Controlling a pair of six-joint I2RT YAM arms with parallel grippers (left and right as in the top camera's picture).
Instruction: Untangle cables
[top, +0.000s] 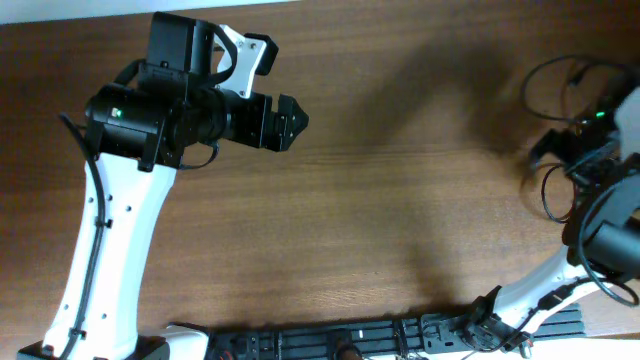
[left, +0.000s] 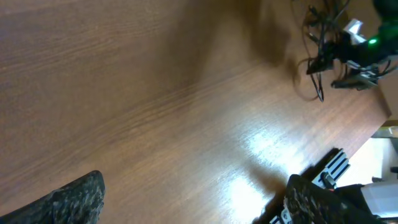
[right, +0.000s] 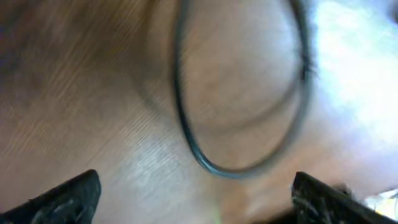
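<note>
Cables (top: 544, 195) — tangled bunch overhead, just one blurred loop (right: 178, 93) from right wrist

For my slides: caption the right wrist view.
Open right end effector facing a black cable loop over the wooden table.

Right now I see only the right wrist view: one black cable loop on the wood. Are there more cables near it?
Observer: Yes. The overhead view shows several thin black cables tangled close by the right end effector, at the right edge of the table.
Operator: Where is the left end effector?
Observer: The left end effector is over the table's left half, pointing toward the cables.
Operator: Is it holding anything?
Observer: No. The left wrist view shows its fingers wide apart, with only bare table between them.
</note>
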